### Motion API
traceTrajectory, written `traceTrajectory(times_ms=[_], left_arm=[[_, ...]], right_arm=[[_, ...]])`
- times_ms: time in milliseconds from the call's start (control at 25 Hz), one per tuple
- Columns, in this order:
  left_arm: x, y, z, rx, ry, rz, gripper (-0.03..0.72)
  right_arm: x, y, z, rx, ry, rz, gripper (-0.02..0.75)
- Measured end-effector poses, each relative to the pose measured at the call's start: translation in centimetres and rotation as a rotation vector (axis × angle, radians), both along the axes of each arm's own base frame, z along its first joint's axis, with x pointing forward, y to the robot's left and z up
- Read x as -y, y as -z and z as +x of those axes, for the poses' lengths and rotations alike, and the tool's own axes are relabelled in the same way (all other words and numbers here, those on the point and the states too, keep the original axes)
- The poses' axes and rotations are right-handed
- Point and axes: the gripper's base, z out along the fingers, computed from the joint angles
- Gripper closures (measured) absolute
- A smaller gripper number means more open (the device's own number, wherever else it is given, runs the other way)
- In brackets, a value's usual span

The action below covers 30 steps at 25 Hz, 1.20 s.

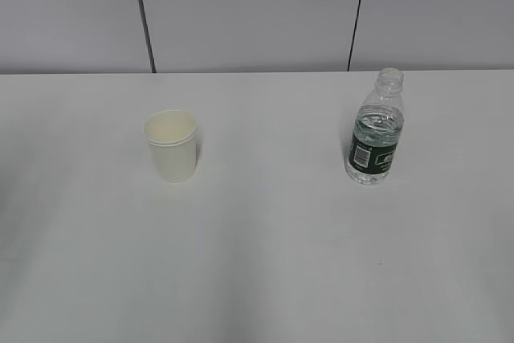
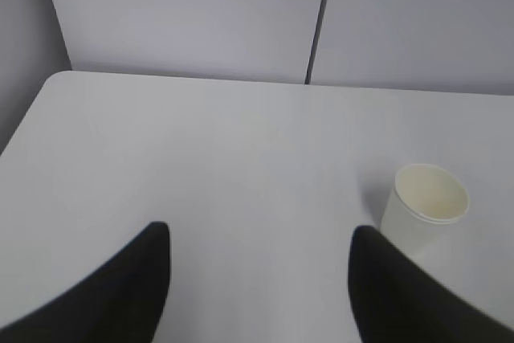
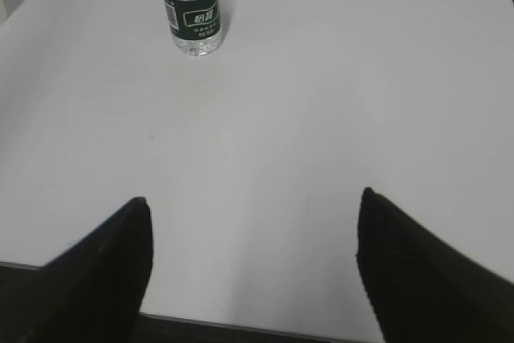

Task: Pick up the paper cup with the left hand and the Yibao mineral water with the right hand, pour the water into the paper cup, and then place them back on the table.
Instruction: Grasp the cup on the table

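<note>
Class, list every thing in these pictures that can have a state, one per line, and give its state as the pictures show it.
paper cup: upright on the table, mouth open, looks empty, not held.
Yibao mineral water: upright on the table, no cap, water inside, not held.
left hand: open, holding nothing, short of the cup.
right hand: open, holding nothing, well short of the bottle.

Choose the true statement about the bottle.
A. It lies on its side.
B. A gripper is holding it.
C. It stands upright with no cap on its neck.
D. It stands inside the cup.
C: the bottle stands upright on the table with its neck open, well apart from the cup, and no gripper touches it.
</note>
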Motion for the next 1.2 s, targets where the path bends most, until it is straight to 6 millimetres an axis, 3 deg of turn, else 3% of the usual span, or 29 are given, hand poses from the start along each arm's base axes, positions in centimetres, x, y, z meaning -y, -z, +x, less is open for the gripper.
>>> traceTrajectory(times_ms=[440,720,960,1200], left_arm=[[0.5,-2.0,6.8,-0.191,0.044,0.019,0.255],[4.5,-0.8,10.0,-0.18,0.216,0.014,0.255],[8.4,0.2,11.2,-0.148,0.356,0.018,0.255],[9.9,0.9,12.2,-0.096,0.395,0.016,0.255]], right_arm=[[0.0,0.0,0.0,0.0,0.0,0.0,0.153],[0.0,0.0,0.0,0.0,0.0,0.0,0.153],[0.0,0.0,0.0,0.002,0.0,0.0,0.153],[0.0,0.0,0.0,0.002,0.0,0.0,0.153]])
